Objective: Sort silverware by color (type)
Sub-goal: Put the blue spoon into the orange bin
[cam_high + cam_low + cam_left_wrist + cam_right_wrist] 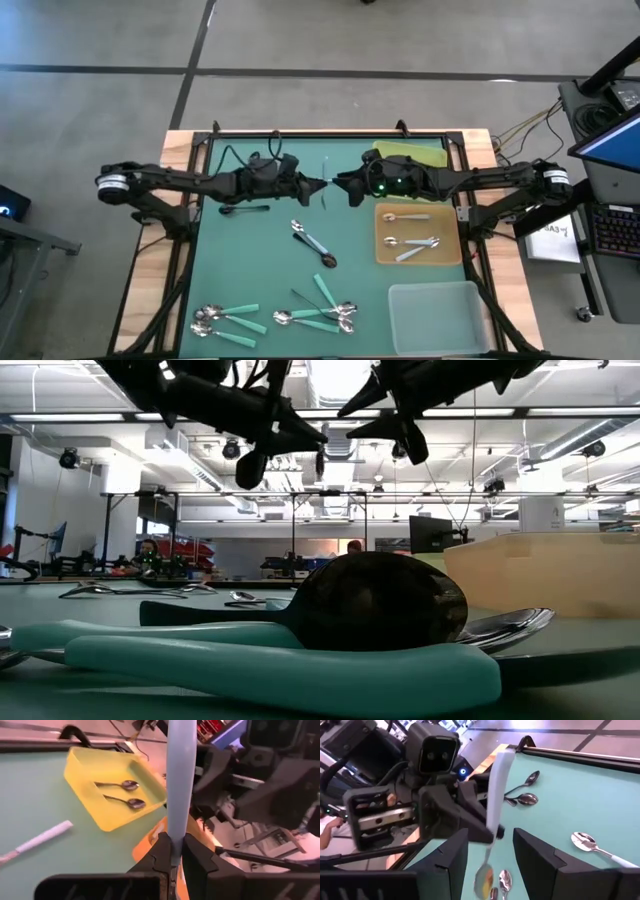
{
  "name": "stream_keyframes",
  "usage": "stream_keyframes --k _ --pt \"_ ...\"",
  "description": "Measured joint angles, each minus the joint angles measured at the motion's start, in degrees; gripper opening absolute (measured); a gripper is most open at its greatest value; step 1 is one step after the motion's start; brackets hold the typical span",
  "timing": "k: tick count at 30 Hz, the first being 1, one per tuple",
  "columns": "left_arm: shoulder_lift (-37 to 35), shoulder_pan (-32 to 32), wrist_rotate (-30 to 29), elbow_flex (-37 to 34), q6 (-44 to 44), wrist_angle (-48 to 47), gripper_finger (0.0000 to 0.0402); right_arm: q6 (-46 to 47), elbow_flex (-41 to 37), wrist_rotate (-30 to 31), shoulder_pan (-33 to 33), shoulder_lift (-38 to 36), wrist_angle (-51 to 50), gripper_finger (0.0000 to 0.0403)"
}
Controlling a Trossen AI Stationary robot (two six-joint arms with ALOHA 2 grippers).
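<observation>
Left hand (318,186) with blue spoon (180,780) above green table (250,260)

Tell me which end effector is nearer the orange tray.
Right. The right end effector, open, hovers just beside the orange tray; the left end effector, holding a light blue spoon, is farther off.

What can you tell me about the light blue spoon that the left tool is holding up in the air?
The spoon has a pale blue handle that looks like plastic and a shiny metal bowl. It is off the table, above the green mat's middle, standing roughly upright in the right wrist view with the bowl end down. The left tool is shut on the handle, the only thing touching it. The right tool faces it with its fingers open on either side of the bowl end, not touching.
</observation>
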Motion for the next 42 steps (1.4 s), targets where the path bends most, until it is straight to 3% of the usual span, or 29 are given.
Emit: stream_keyframes --k 9,15,20,31,37,42 --pt "6.9 -1.4 2.1 6.0 -0.7 0.0 0.0008 0.0 0.0 1.5 -0.3 0.0 0.0 0.0185" --pt "10.7 -1.5 2.7 12.4 2.1 -3.0 0.0008 -0.1 0.0 1.5 -0.8 0.0 -1.0 0.0184" --pt "9.0 -1.5 0.5 12.9 4.3 -6.6 0.0008 -0.5 0.0 1.9 -0.7 0.0 -1.3 0.0153" --pt "8.4 -1.4 -1.1 12.3 5.1 -8.8 0.001 -0.5 0.0 2.5 -2.3 0.0 -1.9 0.0035" --pt "8.4 -1.4 -0.3 12.3 4.8 -8.8 0.0058 -2.5 0.0 1.4 -3.0 0.0 -2.1 0.0023" --pt "8.3 -1.3 4.5 12.3 4.6 -9.6 0.0096 -4.0 0.0 -4.0 -4.7 -0.2 -3.8 0.0023"
